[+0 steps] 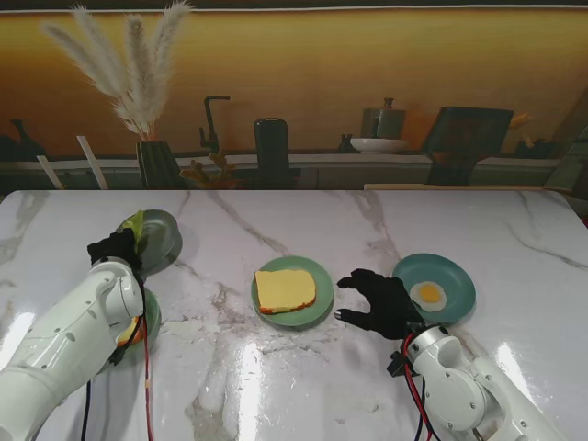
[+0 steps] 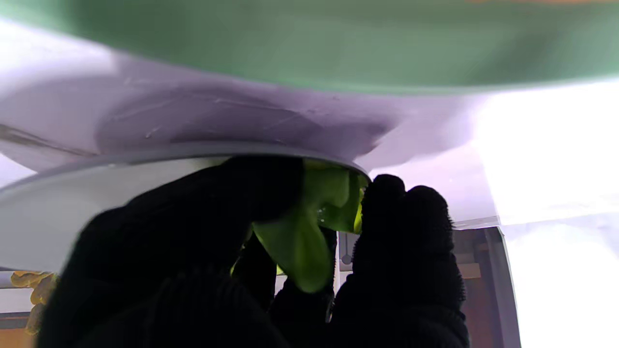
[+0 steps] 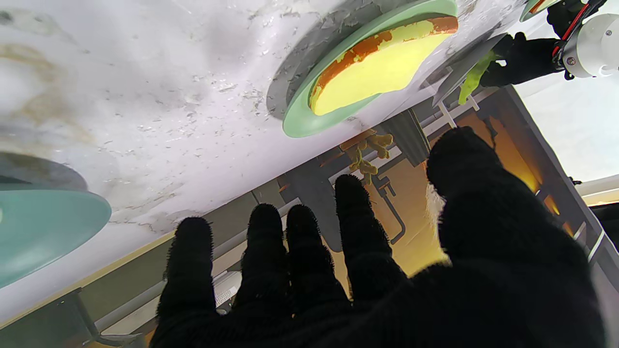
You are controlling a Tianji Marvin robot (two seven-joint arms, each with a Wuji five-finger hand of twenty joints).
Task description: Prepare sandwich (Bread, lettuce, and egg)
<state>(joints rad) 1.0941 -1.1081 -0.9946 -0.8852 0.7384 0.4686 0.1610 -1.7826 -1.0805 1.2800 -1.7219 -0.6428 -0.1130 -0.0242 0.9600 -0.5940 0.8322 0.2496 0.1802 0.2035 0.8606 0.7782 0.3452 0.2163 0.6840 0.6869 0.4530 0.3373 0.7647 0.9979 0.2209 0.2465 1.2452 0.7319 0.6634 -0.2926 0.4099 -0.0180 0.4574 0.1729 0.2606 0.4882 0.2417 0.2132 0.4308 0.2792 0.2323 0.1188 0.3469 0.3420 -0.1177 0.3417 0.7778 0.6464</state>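
A slice of bread lies on a green plate mid-table; the right wrist view shows the bread too. The fried egg rests on a teal plate at the right. My left hand is at a grey plate on the left. In the left wrist view my left hand is closing on the green lettuce leaf at that plate's rim. My right hand hovers between the bread plate and the egg plate, fingers spread and holding nothing.
A second green plate with something orange on it lies partly under my left forearm. A vase of pampas grass and kitchen-scene backdrop stand behind the table's far edge. The teal plate's rim is close beside my right hand.
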